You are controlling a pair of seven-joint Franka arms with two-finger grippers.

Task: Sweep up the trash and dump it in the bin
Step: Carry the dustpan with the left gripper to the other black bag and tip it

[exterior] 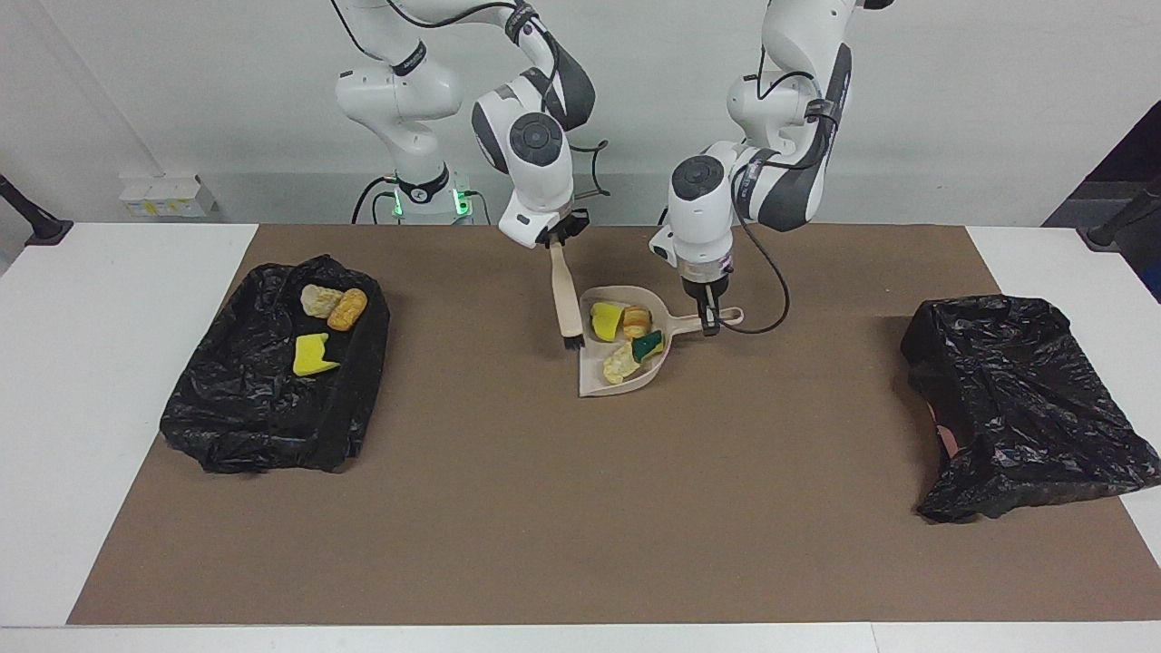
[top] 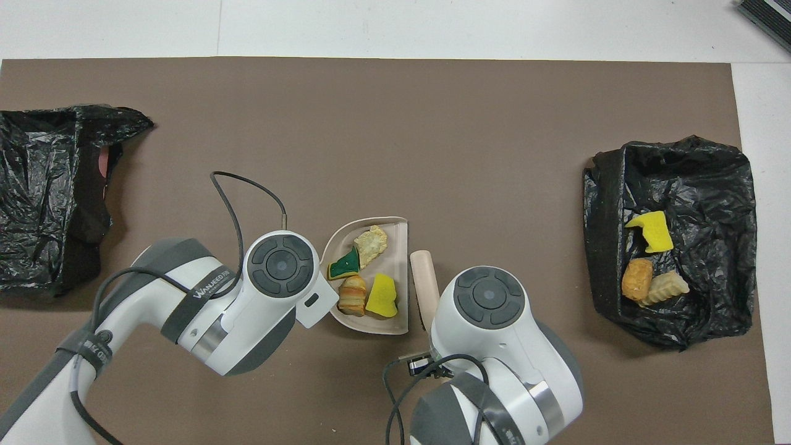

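Note:
A beige dustpan [exterior: 602, 384] lies on the brown mat in the middle, also in the overhead view [top: 393, 263]. It holds several bits of trash: a yellow sponge [exterior: 603, 319], a brown bread lump [exterior: 637, 321], a green-topped sponge [exterior: 648, 345] and a pale lump [exterior: 620, 363]. My left gripper [exterior: 709, 323] is shut on the dustpan's handle. My right gripper [exterior: 555, 241] is shut on a beige brush [exterior: 567, 304], which hangs tilted with its black bristles at the pan's open edge. In the overhead view both grippers are hidden under their wrists.
A black-bagged bin [exterior: 272, 399] stands toward the right arm's end and holds a yellow sponge [exterior: 313, 355], a brown lump [exterior: 347, 308] and a pale lump [exterior: 317, 299]. A second black bag [exterior: 1025, 408] lies toward the left arm's end.

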